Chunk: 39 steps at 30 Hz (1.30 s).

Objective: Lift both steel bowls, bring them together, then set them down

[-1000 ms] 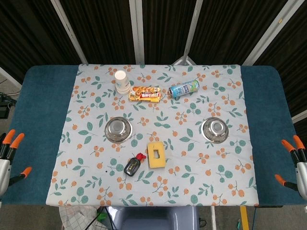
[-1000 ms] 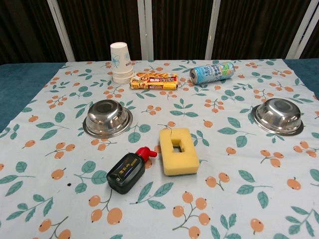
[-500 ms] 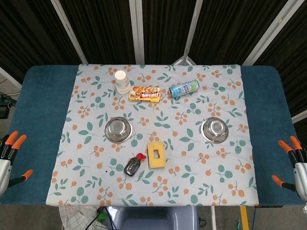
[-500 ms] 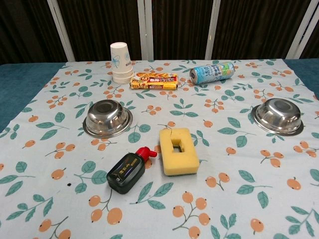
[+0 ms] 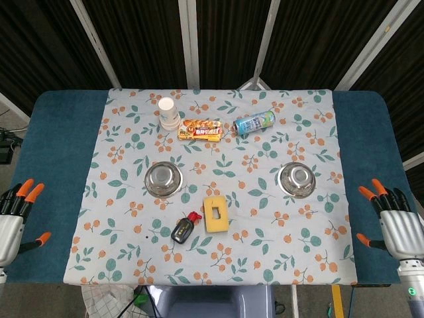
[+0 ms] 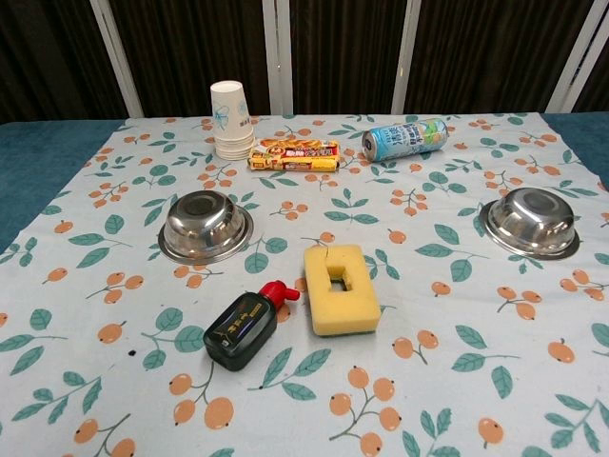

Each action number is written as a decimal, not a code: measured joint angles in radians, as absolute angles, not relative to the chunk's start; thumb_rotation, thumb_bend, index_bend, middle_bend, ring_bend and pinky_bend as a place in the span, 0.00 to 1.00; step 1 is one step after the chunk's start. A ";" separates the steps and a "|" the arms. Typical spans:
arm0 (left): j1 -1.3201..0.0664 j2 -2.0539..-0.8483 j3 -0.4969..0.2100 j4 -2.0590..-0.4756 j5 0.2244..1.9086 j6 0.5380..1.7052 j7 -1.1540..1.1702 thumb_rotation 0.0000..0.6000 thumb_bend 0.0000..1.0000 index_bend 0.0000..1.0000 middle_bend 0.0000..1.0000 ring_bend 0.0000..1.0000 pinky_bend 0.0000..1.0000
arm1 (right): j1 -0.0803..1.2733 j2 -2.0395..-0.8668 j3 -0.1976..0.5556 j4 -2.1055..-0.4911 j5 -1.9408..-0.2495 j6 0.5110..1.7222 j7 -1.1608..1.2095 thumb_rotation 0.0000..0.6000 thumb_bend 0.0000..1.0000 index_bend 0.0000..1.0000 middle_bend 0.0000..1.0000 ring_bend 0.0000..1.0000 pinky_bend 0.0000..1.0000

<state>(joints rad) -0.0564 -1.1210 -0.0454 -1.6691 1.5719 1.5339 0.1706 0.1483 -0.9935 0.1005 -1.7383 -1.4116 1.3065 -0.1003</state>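
Observation:
Two steel bowls lie upside down on the floral cloth, far apart. The left bowl [image 5: 163, 179] [image 6: 204, 225] lies left of centre. Towards the right side sits the right bowl [image 5: 296, 180] [image 6: 531, 220]. My left hand [image 5: 13, 222] hovers at the table's left edge, fingers spread, holding nothing. At the right edge my right hand [image 5: 392, 222] is likewise spread and empty. Both hands are well away from the bowls, and neither shows in the chest view.
Between the bowls, nearer the front, lie a yellow sponge [image 5: 216, 214] [image 6: 340, 288] and a black bottle with a red cap [image 5: 183, 227] [image 6: 246, 325]. At the back are stacked paper cups [image 5: 168, 113], a snack packet [image 5: 201, 130] and a can on its side [image 5: 255, 122].
Both hands have sunk slightly, and the right has drifted inward towards the cloth. The bowls and other objects have not moved.

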 measured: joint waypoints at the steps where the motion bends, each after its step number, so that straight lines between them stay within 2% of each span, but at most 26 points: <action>1: -0.062 -1.121 -0.047 -1.674 1.568 1.524 0.181 1.00 0.14 0.11 0.00 0.00 0.09 | 0.165 -0.996 0.107 -1.746 -1.395 1.281 -0.121 1.00 0.04 0.18 0.00 0.10 0.04; 6: -0.087 -1.132 -0.051 -1.702 1.548 1.480 0.236 1.00 0.15 0.11 0.00 0.00 0.09 | 0.258 -1.037 0.145 -1.773 -1.291 1.182 -0.267 1.00 0.04 0.17 0.00 0.08 0.04; 10: -0.084 -1.148 -0.046 -1.695 1.539 1.482 0.238 1.00 0.14 0.11 0.00 0.00 0.09 | 0.330 -1.129 0.173 -1.759 -1.203 1.130 -0.370 1.00 0.04 0.16 0.00 0.08 0.04; 17: -0.071 -1.164 -0.034 -1.669 1.545 1.502 0.228 1.00 0.14 0.11 0.00 0.00 0.09 | 0.463 -1.323 0.219 -1.668 -1.008 1.057 -0.539 1.00 0.04 0.13 0.00 0.08 0.04; 24: -0.064 -1.175 -0.041 -1.654 1.536 1.523 0.231 1.00 0.15 0.11 0.00 0.00 0.09 | 0.577 -1.460 0.274 -1.549 -0.843 0.987 -0.587 1.00 0.04 0.13 0.00 0.08 0.04; 32: -0.065 -1.178 -0.050 -1.642 1.516 1.522 0.239 1.00 0.15 0.11 0.00 0.00 0.09 | 0.667 -1.522 0.310 -1.411 -0.747 0.920 -0.596 1.00 0.04 0.13 0.00 0.08 0.04; 39: -0.068 -1.187 -0.058 -1.638 1.496 1.519 0.257 1.00 0.15 0.12 0.00 0.00 0.09 | 0.705 -1.516 0.300 -1.337 -0.693 0.864 -0.606 1.00 0.04 0.15 0.03 0.16 0.08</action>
